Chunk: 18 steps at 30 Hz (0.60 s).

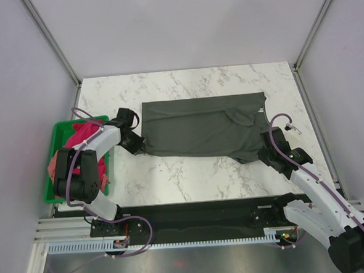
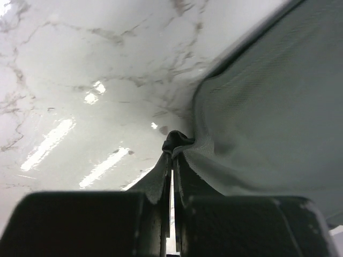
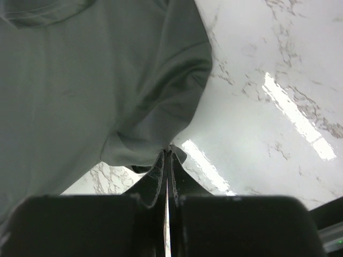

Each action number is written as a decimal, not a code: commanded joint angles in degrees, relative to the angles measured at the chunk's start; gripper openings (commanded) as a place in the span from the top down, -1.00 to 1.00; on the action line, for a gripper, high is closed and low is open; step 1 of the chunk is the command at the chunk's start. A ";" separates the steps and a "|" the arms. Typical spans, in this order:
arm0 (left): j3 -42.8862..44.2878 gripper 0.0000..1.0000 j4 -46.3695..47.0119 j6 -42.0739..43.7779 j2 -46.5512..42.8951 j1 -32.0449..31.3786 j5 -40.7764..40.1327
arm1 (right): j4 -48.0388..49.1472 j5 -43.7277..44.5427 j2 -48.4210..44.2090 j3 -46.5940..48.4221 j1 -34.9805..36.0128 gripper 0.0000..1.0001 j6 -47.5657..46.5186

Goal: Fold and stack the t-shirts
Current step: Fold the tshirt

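The dark charcoal grey t-shirt [image 1: 203, 128] lies spread on the marble table, partly folded. My left gripper [image 1: 137, 146] is shut on its near left corner; the left wrist view shows the cloth [image 2: 268, 123] pinched at my fingertips [image 2: 174, 147]. My right gripper [image 1: 264, 151] is shut on its near right corner; the right wrist view shows the cloth [image 3: 96, 91] bunched at my fingertips [image 3: 169, 151]. The magenta-pink t-shirt [image 1: 83, 133] and the salmon-pink t-shirt [image 1: 54, 164] lie crumpled in the green bin [image 1: 56, 128], partly hidden by my left arm.
The green bin stands at the table's left edge beside my left arm. Grey walls and metal posts close in the table on three sides. Bare marble [image 1: 184, 176] lies between the shirt and the near edge.
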 commanded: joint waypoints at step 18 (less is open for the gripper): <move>21.49 0.95 -3.83 1.49 13.12 0.70 -3.77 | 13.16 11.55 29.73 26.81 -0.75 1.00 -20.58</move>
